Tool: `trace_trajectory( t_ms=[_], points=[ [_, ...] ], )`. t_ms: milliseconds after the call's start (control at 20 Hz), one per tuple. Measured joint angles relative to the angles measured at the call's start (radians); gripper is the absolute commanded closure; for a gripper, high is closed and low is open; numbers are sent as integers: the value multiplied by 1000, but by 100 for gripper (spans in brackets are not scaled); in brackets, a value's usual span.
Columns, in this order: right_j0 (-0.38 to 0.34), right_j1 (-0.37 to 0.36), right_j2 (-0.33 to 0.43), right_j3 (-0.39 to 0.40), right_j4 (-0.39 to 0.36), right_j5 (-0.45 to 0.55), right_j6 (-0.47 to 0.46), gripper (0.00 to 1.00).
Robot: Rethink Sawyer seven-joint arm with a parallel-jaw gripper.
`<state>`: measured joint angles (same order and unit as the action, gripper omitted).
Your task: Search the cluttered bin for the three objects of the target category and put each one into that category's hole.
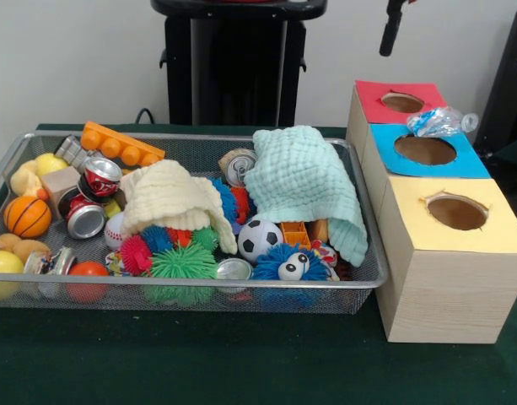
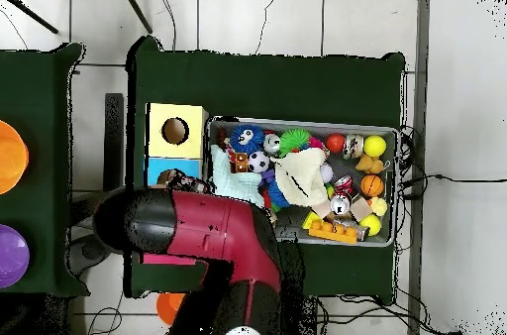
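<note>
The wire-mesh bin [image 1: 199,137] fills the left and middle of the front view and shows in the overhead view [image 2: 397,192] too. One see-through, crumpled bottle [image 1: 442,121] lies on top of the wooden box [image 1: 444,295], at the far rim of the blue-surround hole [image 1: 424,150], not inside it. No other bottle shows in the bin. My gripper [image 1: 392,27] hangs at the top edge, above and left of the bottle, apart from it. In the overhead view my red and black arm [image 2: 198,232] hides the red-surround hole and the gripper.
A mint cloth [image 1: 304,181] and a pale yellow cloth [image 1: 174,198] cover part of the bin's clutter. Around them lie soda cans [image 1: 99,177], a soccer ball [image 1: 260,239], spiky balls and an orange brick [image 1: 121,145]. The red-surround hole [image 1: 401,102] and yellow-surround hole [image 1: 457,212] flank the blue one.
</note>
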<state>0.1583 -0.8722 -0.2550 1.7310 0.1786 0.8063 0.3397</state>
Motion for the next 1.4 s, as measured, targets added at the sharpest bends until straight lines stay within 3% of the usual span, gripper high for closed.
trace_trajectory(
  t_ms=[300,1400],
  points=[
    [-35,0,30,-12,1,17,0,0],
    [-218,-7,251,-13,46,17,0,0]
  ],
)
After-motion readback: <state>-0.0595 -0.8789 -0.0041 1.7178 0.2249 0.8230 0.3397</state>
